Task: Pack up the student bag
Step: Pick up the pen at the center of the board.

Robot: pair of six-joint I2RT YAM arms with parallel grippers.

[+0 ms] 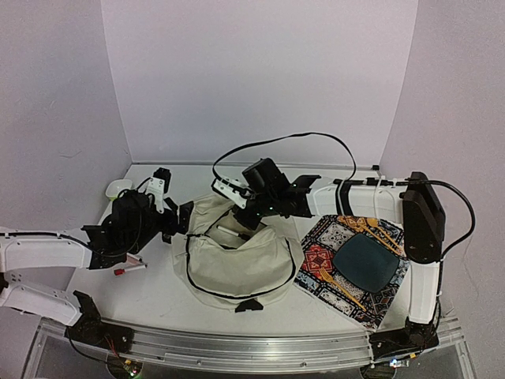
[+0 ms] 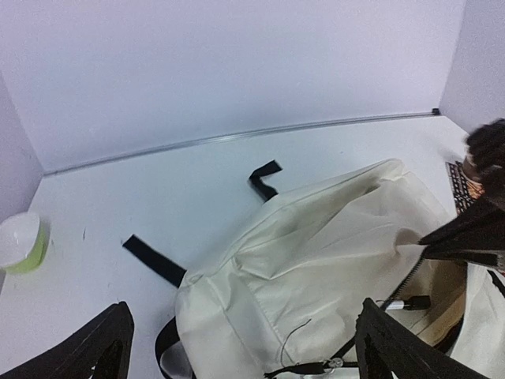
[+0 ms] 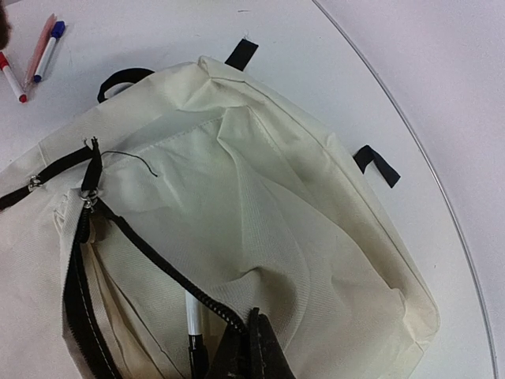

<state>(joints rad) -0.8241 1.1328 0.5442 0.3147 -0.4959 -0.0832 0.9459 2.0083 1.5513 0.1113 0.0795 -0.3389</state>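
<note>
Right tool (image 3: 251, 346) pinches student bag (image 3: 276, 213) mouth open, left tool (image 2: 245, 332) wide, empty; next, probably grab red pen (image 1: 130, 269) left of bag.

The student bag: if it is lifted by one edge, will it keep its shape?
Probably not: the student bag shows deep creases and sags where the right gripper pinches its zipper edge, so it looks floppy and would likely fold. It lies rather flat, so it is probably light; a push may bunch the fabric rather than slide it.
</note>
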